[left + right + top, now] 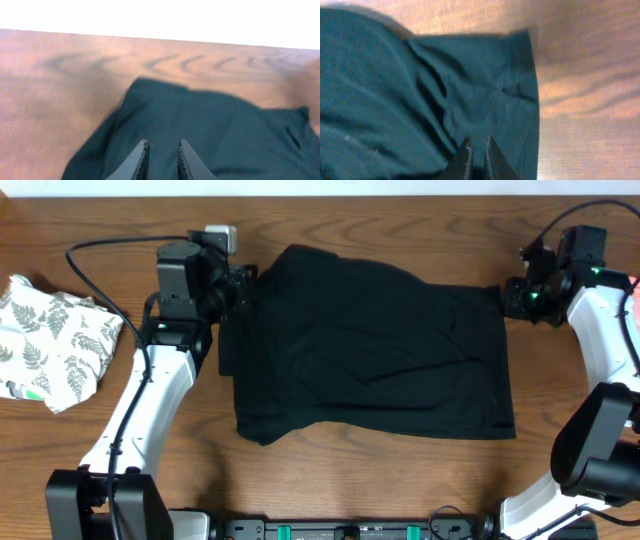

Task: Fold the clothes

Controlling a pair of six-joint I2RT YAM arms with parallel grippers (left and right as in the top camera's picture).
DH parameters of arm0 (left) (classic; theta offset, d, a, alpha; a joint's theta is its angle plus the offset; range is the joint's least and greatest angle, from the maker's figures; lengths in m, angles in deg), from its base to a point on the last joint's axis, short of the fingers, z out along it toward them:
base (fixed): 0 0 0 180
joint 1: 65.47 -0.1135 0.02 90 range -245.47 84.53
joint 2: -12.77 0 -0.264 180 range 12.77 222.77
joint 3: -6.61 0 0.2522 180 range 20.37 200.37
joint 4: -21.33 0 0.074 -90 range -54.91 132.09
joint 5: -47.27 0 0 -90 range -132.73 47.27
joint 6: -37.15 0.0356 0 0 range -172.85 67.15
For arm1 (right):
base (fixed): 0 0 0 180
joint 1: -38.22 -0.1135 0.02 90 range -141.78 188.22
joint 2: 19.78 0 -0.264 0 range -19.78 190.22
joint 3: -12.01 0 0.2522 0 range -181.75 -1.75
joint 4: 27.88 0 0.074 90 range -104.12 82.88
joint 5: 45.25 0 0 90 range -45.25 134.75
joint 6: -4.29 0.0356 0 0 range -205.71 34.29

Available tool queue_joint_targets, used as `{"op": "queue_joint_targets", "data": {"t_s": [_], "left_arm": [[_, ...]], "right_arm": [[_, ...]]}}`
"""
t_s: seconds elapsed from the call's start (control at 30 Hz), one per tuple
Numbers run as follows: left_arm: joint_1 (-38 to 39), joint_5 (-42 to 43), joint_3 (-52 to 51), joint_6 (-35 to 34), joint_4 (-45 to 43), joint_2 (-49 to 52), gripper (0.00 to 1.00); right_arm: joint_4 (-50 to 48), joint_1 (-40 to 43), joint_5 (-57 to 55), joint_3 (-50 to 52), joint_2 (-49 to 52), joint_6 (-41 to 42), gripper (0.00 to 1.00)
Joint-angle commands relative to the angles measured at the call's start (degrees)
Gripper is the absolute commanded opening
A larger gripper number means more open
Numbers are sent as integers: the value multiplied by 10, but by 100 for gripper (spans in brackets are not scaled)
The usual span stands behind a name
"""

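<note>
The left gripper (163, 146) sits at the far-left corner of the black garment (370, 350), the right gripper (479, 142) at its far-right corner. Both sets of jaws are nearly together, and I cannot tell whether they pinch cloth. The single garment lies flat, its long axis left to right. Bare table (400, 480) borders its near edge. One fern-print piece (55, 340) lies well to its left.

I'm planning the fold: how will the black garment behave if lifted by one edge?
The black garment will probably droop and fold on itself; its wrinkles and rumpled corner suggest limp fabric. It is likely light for its spread, lying flat and thin on the table. Pushed, it may bunch rather than slide whole.
</note>
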Motion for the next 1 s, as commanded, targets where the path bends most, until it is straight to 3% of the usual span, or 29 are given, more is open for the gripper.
{"op": "queue_joint_targets", "data": {"t_s": [0.0, 0.57, 0.97], "left_arm": [[19, -7, 4, 7, -22, 25, 20], [69, -7, 4, 5, -30, 149, 20], [69, -7, 4, 5, -23, 153, 20]], "right_arm": [[-23, -19, -37, -6, 21, -9, 6], [-127, -25, -42, -6, 172, -11, 13], [-140, -26, -42, -6, 181, -11, 30]]}}
